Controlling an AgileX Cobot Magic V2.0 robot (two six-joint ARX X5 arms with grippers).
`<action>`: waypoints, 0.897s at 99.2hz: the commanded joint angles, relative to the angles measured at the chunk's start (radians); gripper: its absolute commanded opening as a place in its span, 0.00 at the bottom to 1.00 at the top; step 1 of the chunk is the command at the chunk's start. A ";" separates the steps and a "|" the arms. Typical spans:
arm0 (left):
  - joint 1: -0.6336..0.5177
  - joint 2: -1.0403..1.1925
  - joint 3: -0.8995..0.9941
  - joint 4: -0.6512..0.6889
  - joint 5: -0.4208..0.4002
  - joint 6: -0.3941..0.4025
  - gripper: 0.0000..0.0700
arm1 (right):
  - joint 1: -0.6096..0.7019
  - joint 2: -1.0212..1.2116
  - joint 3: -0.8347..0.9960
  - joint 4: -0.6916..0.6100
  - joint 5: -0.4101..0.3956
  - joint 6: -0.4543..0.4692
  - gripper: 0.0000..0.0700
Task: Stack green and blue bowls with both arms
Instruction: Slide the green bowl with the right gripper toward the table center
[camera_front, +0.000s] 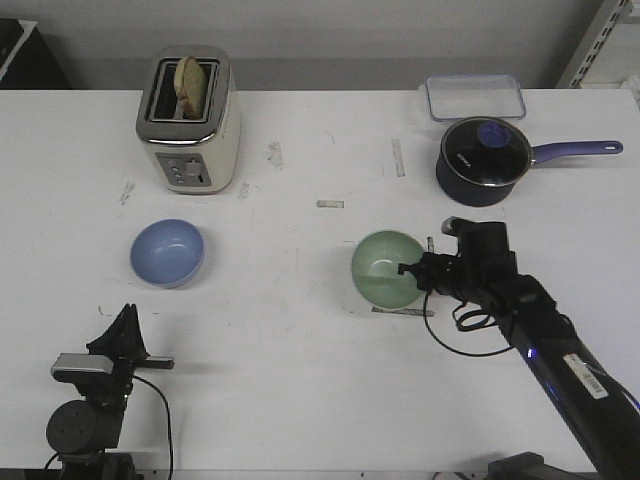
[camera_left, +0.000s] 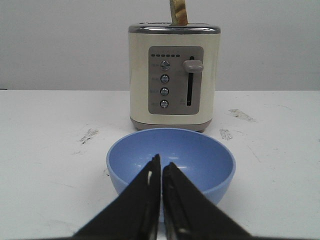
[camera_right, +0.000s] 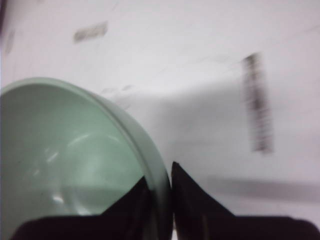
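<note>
The pale green bowl (camera_front: 388, 268) is near the table's middle, right of centre. My right gripper (camera_front: 408, 268) is shut on its right rim, one finger inside and one outside, as the right wrist view shows on the green bowl (camera_right: 75, 165). The light blue bowl (camera_front: 167, 251) sits upright on the table at the left, in front of the toaster. My left gripper (camera_front: 128, 318) is shut and empty, low at the front left, short of the blue bowl (camera_left: 200, 162), pointing at it.
A cream toaster (camera_front: 189, 121) with toast stands at the back left. A dark blue lidded saucepan (camera_front: 484, 160) and a clear lidded container (camera_front: 475, 97) are at the back right. Tape strips and scuff marks dot the white table (camera_front: 300, 330).
</note>
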 joint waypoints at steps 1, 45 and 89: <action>0.002 -0.002 -0.022 0.012 -0.002 0.001 0.00 | 0.065 0.034 0.011 0.025 0.008 0.078 0.01; 0.002 -0.002 -0.022 0.012 -0.002 0.001 0.00 | 0.280 0.174 0.011 0.156 0.096 0.214 0.01; 0.002 -0.002 -0.022 0.012 -0.002 0.001 0.00 | 0.311 0.212 0.011 0.165 0.103 0.218 0.02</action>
